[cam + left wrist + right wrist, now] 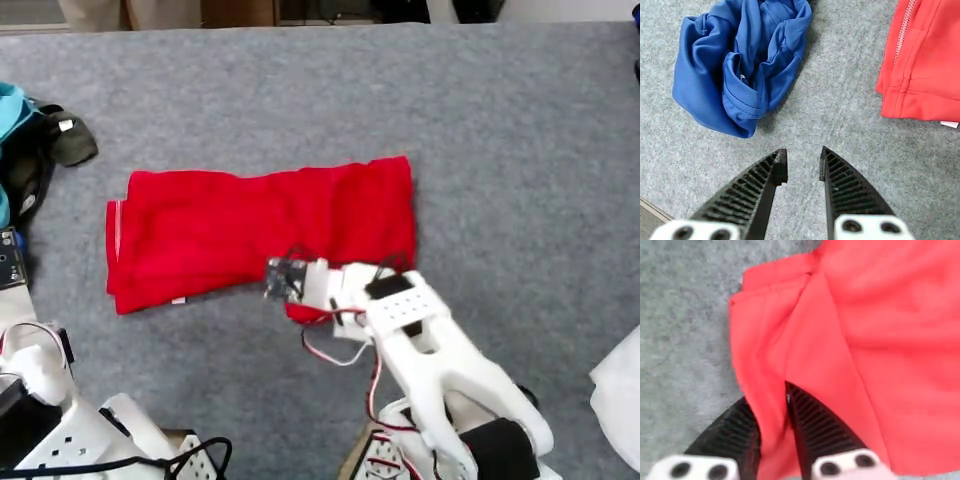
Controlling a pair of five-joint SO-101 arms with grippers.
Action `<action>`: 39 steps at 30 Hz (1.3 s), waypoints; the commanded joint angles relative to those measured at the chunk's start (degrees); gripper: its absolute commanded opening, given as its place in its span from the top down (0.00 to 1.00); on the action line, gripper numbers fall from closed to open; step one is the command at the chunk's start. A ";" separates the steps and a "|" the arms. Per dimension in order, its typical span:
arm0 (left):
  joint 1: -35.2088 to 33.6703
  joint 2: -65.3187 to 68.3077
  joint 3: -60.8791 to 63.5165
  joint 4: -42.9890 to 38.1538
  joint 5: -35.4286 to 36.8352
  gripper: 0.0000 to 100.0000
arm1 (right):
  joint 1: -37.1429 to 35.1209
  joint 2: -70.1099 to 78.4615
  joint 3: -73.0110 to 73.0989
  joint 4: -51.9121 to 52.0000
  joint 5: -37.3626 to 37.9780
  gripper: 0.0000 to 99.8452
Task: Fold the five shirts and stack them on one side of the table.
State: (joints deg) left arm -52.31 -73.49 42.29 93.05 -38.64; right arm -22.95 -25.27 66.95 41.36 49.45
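Starting off the red shirt's (260, 225) left end, a crumpled blue shirt (740, 65) lies apart from it, with bare grey bench (520, 120) between the two. The left pincer (802, 161) hangs over that bare strip, spread and empty, with the red shirt's left hem just beside it.

The red shirt itself lies partly folded, its long axis running side to side across the high view. At its near long edge, towards its right end, the right pincer (767, 400) is pressed together on a fold of the red cloth, which runs up between its fingers. Well beyond the red shirt's right end, a white cloth (620, 395) lies at the bench edge.

The right arm is the nearer one and has the cloth, so the coming fold probably turns on that near edge: carried away from the arm, it would cross the shirt's short axis, and the left end would be free to drag.
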 commanded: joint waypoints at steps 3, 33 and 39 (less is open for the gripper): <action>0.09 0.40 -0.79 -0.97 -0.44 0.87 | 4.35 0.31 -13.23 5.54 0.62 1.00; -0.26 0.22 -2.11 -0.79 -2.02 0.87 | 3.91 28.26 -52.62 14.51 9.67 0.82; 0.18 0.22 -2.29 0.88 -2.02 0.87 | 3.82 28.26 -54.99 15.65 9.58 0.81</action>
State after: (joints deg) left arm -52.31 -73.58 42.29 92.97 -40.22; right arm -19.25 2.86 15.96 56.66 58.51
